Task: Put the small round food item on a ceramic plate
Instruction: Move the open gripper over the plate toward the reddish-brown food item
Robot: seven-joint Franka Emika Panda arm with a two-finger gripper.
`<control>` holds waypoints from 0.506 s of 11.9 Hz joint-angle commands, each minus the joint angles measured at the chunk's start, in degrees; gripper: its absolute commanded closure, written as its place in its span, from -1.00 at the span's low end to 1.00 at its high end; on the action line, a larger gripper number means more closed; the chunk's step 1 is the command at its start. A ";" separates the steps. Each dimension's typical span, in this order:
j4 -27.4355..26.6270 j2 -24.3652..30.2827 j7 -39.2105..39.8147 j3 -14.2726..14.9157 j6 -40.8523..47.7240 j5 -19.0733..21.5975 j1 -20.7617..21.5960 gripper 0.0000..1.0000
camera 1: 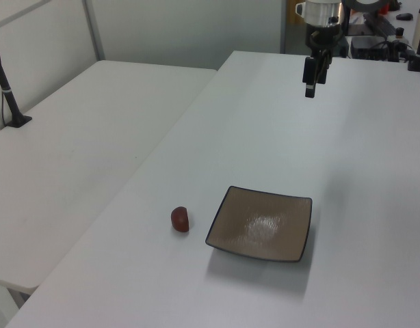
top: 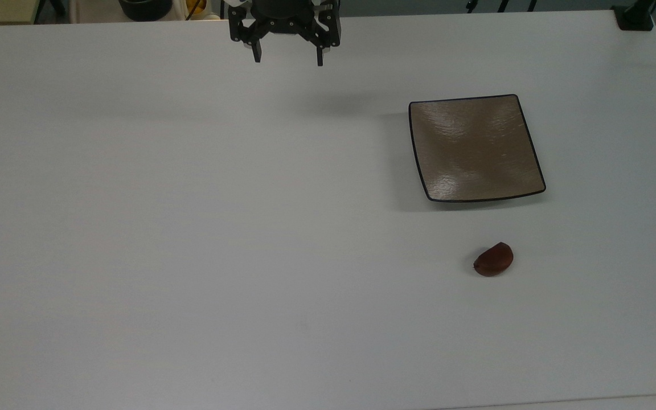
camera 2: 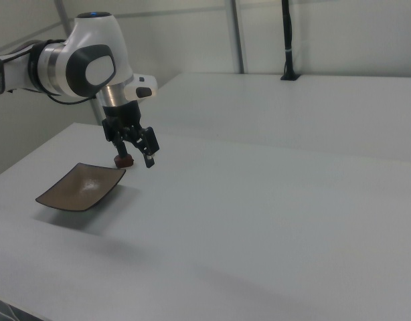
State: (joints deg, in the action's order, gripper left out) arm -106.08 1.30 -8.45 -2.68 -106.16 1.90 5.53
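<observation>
Looks like a robotics lab or test room, not a home. Big plain white table [top: 191,228] with a second one [camera 1: 80,137] pushed up alongside, a white robot arm [camera 2: 78,63] mounted at the edge, bare pale partition walls [camera 2: 192,33], and a black pole [camera 2: 288,40] clamped to the far table, probably a camera stand, hard to tell.

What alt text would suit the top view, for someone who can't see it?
A white table holds an empty square brown plate and, just below it in the top view, a small reddish-brown food lump. A black robot gripper, jaws open, hangs near the far edge.
</observation>
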 commanded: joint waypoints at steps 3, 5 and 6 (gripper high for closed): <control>-1.06 0.46 0.11 0.49 -1.50 1.79 0.62 -1.00; 1.04 -2.60 -8.11 -0.04 -5.78 4.16 1.15 -1.00; 2.36 -4.10 -12.68 -0.48 -8.07 4.17 2.02 -1.00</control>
State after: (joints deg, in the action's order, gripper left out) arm -106.00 0.39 -12.55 -2.83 -109.58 4.71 5.77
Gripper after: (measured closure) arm 0.000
